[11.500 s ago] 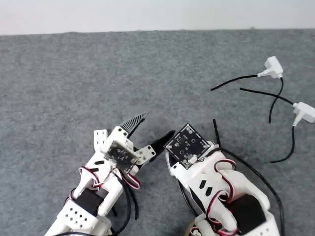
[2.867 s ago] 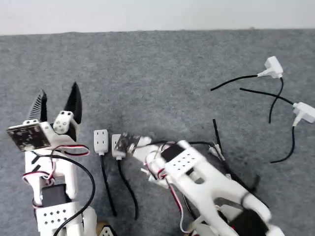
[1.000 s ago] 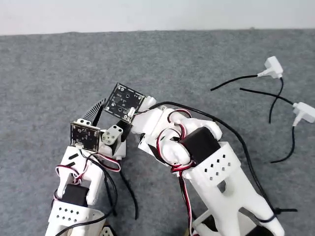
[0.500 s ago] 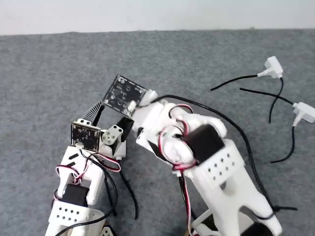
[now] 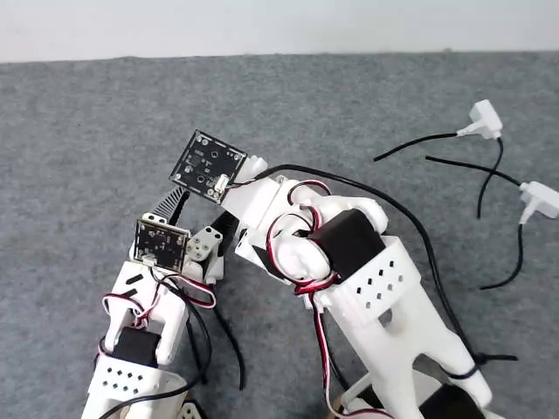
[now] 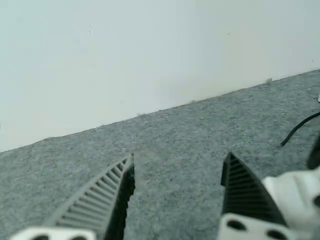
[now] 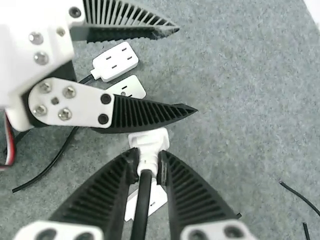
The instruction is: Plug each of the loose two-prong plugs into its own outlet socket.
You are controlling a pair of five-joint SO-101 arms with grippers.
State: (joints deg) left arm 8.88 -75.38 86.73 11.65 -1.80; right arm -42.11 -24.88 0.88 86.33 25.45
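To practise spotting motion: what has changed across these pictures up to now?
The right gripper swung left to the sockets and is shut on a white plug. The left gripper came back in from the far left, open. The connected plugs at far right stayed put.

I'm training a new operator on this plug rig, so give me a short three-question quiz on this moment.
1. True or false: the left gripper has its fingers shut.
2. How many plugs lie on the carpet near the high view's right edge? A one, B two, C four.
3. What is the right gripper holding?
Key: 1 false, they are open. 2 B. 3 a white connector on a black cord.
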